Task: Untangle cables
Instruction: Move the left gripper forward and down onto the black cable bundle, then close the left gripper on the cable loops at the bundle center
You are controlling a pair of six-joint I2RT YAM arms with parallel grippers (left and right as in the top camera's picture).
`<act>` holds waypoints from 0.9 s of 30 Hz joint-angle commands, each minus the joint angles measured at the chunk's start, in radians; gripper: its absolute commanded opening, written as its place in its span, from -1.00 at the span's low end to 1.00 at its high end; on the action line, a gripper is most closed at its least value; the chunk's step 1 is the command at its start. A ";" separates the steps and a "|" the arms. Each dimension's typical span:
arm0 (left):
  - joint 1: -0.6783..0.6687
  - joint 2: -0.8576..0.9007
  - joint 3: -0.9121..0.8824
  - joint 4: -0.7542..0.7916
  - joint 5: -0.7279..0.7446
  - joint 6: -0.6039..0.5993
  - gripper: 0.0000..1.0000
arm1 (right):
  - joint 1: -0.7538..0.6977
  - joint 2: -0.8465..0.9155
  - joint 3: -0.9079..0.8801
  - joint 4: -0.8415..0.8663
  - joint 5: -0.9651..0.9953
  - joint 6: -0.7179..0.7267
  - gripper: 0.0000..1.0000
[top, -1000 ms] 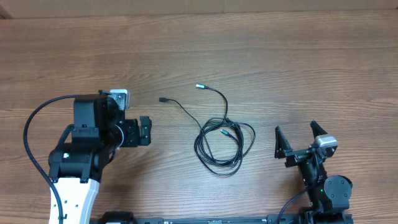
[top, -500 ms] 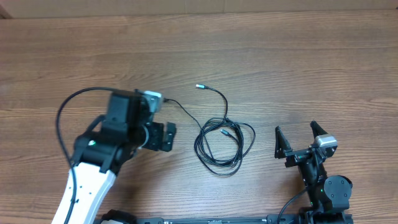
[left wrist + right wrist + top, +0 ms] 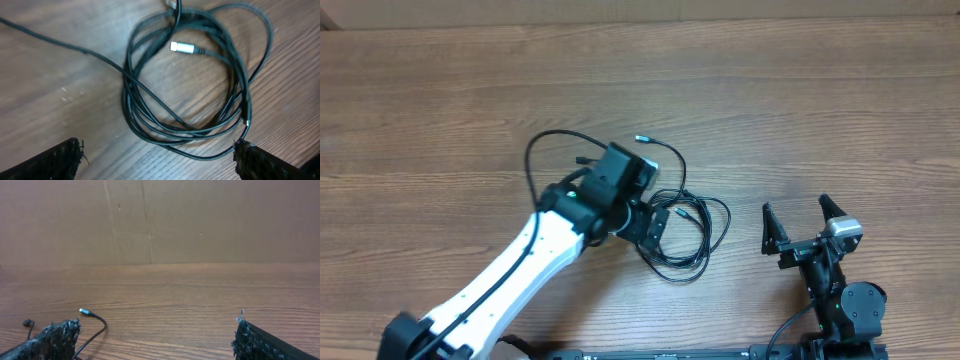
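Several thin black cables [image 3: 685, 238] lie coiled in a loose loop at the centre of the wooden table [image 3: 820, 100], and one teal-tipped plug [image 3: 642, 139] trails off toward 12 o'clock. Within the last second the left gripper [image 3: 655, 223] has swung in from 9 o'clock. It now hangs over the coil's 9 o'clock edge, jaws spread wide and holding nothing. Its wrist camera looks straight down on the loop and on a silvery plug [image 3: 182, 47] inside it. This probably sets up a first grab at a strand. The right gripper [image 3: 800, 222] waits at 3 o'clock, unmoved, also wide open and empty. No brand, label or writing is legible.
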 commanded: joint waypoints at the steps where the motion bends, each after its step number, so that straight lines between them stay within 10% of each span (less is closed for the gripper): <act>1: -0.026 0.074 0.025 0.002 0.006 -0.080 0.99 | 0.003 -0.010 -0.011 0.005 -0.005 -0.001 1.00; 12: -0.050 0.116 0.021 -0.060 -0.171 -0.334 0.99 | 0.003 -0.010 -0.011 0.005 -0.005 -0.001 1.00; 27: -0.101 0.263 0.013 -0.015 -0.198 -0.367 0.99 | 0.003 -0.010 -0.011 0.005 -0.005 -0.001 1.00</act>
